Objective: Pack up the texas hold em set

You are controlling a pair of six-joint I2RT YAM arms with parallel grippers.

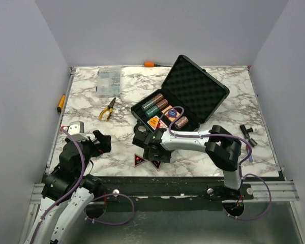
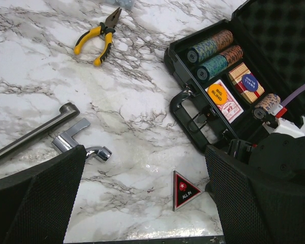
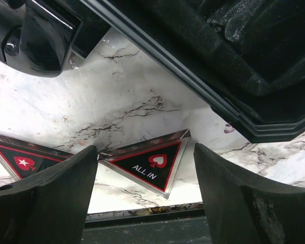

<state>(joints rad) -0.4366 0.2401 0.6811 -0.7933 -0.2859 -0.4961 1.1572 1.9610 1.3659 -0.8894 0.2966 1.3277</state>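
Your briefcase (image 1: 198, 89) lies open mid-table, chip stacks (image 1: 155, 103) slotted in. The spade triangle (image 3: 151, 163) rests on the marble just in front of it, beside the star triangle (image 3: 25, 161). Your right gripper (image 3: 145, 152) hangs released, straddling the spade one, likely lined up for a pinch. The left gripper (image 2: 145, 152) sits spread and empty, well aside.

Two triangles (image 3: 151, 163), three chip stacks (image 2: 211, 44)

Left arm (image 1: 66, 206), right arm (image 1: 185, 138): white links, black joints, purple cable (image 1: 112, 193) looping alongside. Left fingers (image 2: 38, 198): black, mesh-textured.
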